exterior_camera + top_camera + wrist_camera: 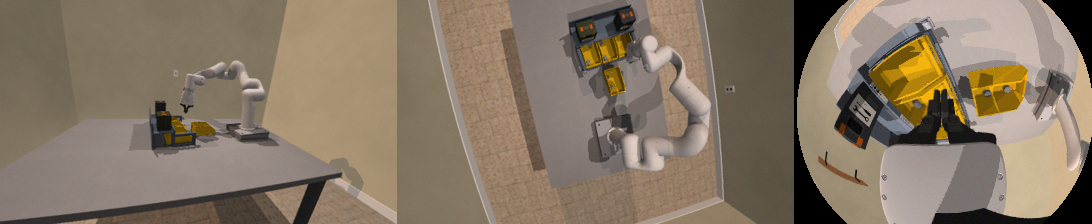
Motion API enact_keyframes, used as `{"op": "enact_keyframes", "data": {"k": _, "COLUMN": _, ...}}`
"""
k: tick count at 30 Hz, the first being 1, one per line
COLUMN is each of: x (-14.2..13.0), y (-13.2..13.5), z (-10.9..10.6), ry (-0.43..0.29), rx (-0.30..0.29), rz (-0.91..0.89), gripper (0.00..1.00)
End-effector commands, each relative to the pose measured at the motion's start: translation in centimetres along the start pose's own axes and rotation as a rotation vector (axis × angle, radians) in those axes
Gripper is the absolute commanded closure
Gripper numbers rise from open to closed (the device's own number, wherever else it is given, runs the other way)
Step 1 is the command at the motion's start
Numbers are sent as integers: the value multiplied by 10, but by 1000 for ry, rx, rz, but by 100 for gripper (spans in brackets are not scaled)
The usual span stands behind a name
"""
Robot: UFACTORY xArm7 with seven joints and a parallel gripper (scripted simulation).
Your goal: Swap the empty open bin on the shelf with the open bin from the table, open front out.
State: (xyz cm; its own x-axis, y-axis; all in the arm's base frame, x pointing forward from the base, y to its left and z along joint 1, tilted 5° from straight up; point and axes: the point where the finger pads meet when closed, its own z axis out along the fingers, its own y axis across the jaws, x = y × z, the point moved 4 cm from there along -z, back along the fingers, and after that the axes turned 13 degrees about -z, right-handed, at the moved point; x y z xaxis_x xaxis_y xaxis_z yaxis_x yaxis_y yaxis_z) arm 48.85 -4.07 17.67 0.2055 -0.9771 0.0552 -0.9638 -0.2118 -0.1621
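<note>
The empty yellow bin (623,44) (909,65) sits in the shelf (604,30) (158,140), in the place at the right end in the top view. The other open bin (615,80) (203,128) (999,100) stands on the table in front of the shelf, with grey parts in it. My gripper (631,60) (186,111) (941,97) is shut and empty, high above the shelf's right front end. In the top view the wrist hides part of the fingers and of that shelf end.
Two more yellow bins, the left one (590,56) and the middle one (608,49) (926,98), stand on the shelf with grey parts. Two dark boxes, one left (586,30) (163,121) and one right (625,19) (160,106), stand on the upper board. The robot's base plate (601,144) (248,134) is beyond the table bin.
</note>
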Motion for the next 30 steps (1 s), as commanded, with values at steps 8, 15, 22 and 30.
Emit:
{"op": "enact_keyframes", "data": {"k": 8, "x": 31, "y": -26, "z": 25, "ry": -23, "rx": -98, "rz": -343, "gripper": 100}}
{"op": "enact_keyframes", "data": {"k": 15, "x": 31, "y": -26, "z": 25, "ry": -23, "rx": -98, "rz": -343, "gripper": 5}}
{"op": "enact_keyframes", "data": {"k": 22, "x": 31, "y": -26, "z": 25, "ry": -23, "rx": -98, "rz": -343, "gripper": 5}}
{"op": "enact_keyframes", "data": {"k": 30, "x": 31, "y": -26, "z": 25, "ry": -23, "rx": -98, "rz": -343, "gripper": 5}}
